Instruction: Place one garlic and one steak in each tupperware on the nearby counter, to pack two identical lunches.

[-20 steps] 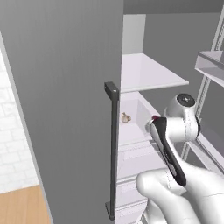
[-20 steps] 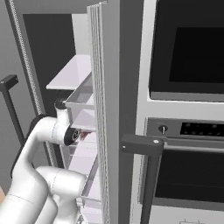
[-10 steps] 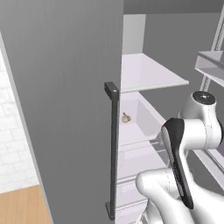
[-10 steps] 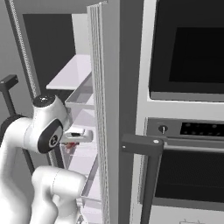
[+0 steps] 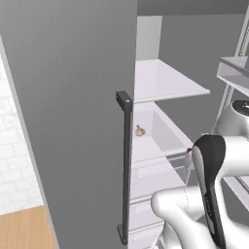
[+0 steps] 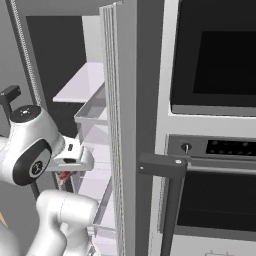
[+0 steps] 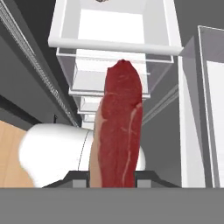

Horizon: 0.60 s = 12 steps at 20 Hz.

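One garlic (image 5: 140,130) lies in the fridge drawer (image 5: 165,138); jaws pinch a steak (image 7: 119,131).

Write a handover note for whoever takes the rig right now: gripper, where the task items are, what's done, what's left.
Gripper: shut on the steak, the flatter dark red piece, which hangs in front of the open fridge.
Garlic: one bulb lies in the white fridge drawer, untouched.
The other steak, the other garlic, both tupperware and the counter are out of sight from here, so I cannot tell what has been packed.
Left: carry this steak to a tupperware and set it in, come back for the garlic, then check that each container has one of each.
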Available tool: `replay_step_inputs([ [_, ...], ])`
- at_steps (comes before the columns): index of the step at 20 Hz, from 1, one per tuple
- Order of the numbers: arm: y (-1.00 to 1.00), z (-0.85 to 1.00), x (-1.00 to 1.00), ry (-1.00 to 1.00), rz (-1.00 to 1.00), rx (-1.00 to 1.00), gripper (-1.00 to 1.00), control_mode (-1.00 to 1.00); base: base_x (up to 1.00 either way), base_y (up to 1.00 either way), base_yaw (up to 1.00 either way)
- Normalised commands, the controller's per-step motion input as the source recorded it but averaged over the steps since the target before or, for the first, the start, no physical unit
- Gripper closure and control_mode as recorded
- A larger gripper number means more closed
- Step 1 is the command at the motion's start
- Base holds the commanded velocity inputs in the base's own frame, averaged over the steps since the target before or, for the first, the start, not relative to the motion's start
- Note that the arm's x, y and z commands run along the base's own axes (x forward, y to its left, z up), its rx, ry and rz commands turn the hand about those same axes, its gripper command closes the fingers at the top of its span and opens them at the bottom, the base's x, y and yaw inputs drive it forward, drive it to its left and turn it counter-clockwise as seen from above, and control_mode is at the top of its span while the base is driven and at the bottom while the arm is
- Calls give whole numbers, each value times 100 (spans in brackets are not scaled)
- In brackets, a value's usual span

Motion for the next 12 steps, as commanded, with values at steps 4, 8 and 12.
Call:
replay_step_inputs([
  [4, 0, 0, -13, 0, 0, 0, 100, 100, -22, 0, 0],
  [8, 0, 0, 0, 0, 0, 0, 100, 100, -100, 0, 0],
  [12, 0, 0, 0, 0, 0, 0, 100, 100, -100, 0, -1],
])
